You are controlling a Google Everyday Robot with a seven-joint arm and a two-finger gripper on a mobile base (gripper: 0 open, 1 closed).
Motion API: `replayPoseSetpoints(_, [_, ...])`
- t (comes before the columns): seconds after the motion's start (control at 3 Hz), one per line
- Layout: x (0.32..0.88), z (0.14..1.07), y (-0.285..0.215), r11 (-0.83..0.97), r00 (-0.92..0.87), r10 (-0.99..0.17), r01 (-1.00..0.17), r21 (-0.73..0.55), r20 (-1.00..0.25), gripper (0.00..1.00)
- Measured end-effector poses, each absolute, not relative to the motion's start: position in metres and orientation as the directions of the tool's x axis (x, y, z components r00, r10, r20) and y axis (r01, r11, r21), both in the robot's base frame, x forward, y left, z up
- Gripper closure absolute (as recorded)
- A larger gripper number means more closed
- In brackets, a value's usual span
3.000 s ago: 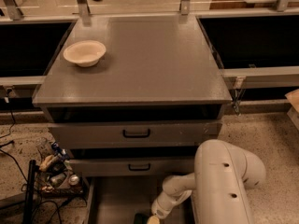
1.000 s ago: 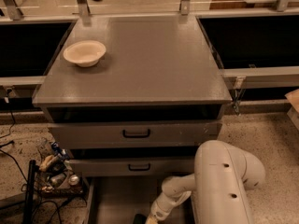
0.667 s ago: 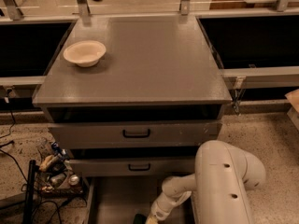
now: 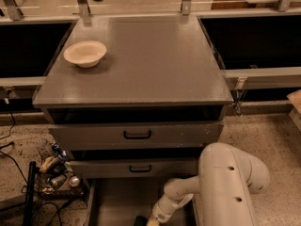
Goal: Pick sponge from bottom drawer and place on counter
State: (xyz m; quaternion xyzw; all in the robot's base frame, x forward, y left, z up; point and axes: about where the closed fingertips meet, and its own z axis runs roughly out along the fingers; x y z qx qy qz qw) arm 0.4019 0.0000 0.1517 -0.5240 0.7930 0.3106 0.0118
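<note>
The bottom drawer (image 4: 117, 201) is pulled out under the grey cabinet, and its flat grey floor shows. My gripper (image 4: 151, 221) reaches down into it at the bottom edge of the camera view, mostly cut off by the frame. A small dark shape (image 4: 140, 220) lies right beside the gripper's yellowish tip; I cannot tell whether it is the sponge. The counter (image 4: 141, 55) is the broad grey top of the cabinet, well above the gripper.
A cream bowl (image 4: 85, 53) sits on the counter's left side. Two upper drawers with black handles (image 4: 137, 134) are slightly open. My white arm (image 4: 225, 187) fills the lower right. A rack of small items and cables (image 4: 54, 173) stands on the floor at the left.
</note>
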Motion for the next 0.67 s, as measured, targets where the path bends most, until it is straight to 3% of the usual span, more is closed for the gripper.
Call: replayPoseSetpoints(0.67, [0.4014,0.1518,-0.0003,0.255,-0.449,-0.824,-0.84,0.479,-0.347,0.0])
